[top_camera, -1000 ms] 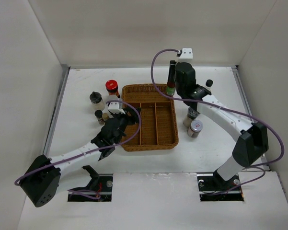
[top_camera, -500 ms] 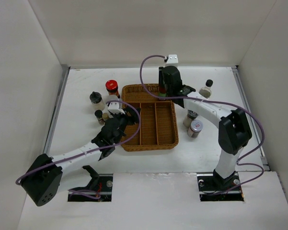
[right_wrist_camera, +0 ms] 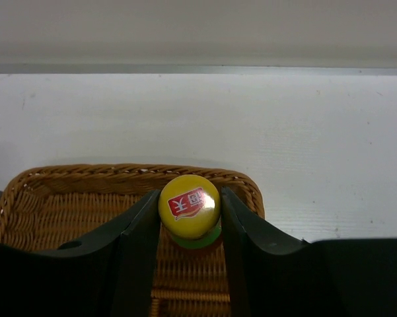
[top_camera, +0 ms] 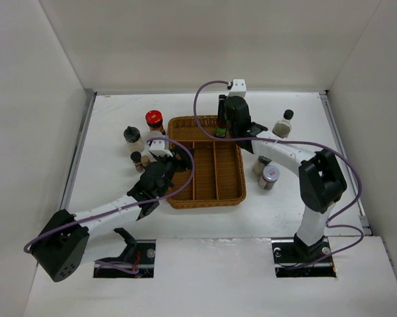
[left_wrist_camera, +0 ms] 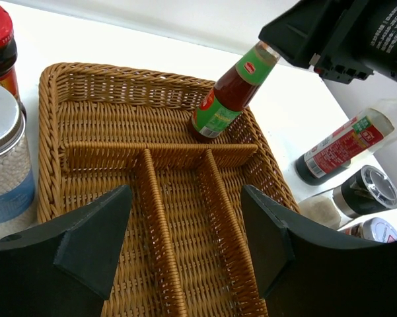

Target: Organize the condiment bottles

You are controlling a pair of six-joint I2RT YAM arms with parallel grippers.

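Observation:
My right gripper [top_camera: 223, 120] is shut on the yellow cap [right_wrist_camera: 189, 205] of a slim dark-sauce bottle [left_wrist_camera: 228, 99] with a green label. The bottle leans in the back cross compartment of the wicker tray [top_camera: 208, 203], its base at the tray floor. My left gripper [left_wrist_camera: 185, 218] is open and empty over the tray's left long compartments [top_camera: 170, 165]. A red-capped jar [top_camera: 154, 120], a black-capped bottle [top_camera: 132, 137], a small bottle [top_camera: 137, 159] and a silver-capped jar [left_wrist_camera: 6, 152] stand left of the tray. A black-capped bottle [top_camera: 284, 123] and two jars [top_camera: 269, 174] stand to its right.
The tray's rim [left_wrist_camera: 49, 99] and two lengthwise dividers [left_wrist_camera: 155, 218] rise under my left fingers. White walls close in the table at the back and both sides. My right arm reaches across above the jars on the right.
My right gripper has carried the slim bottle left from beyond the tray's back right corner and down into the back compartment. The left arm has barely moved.

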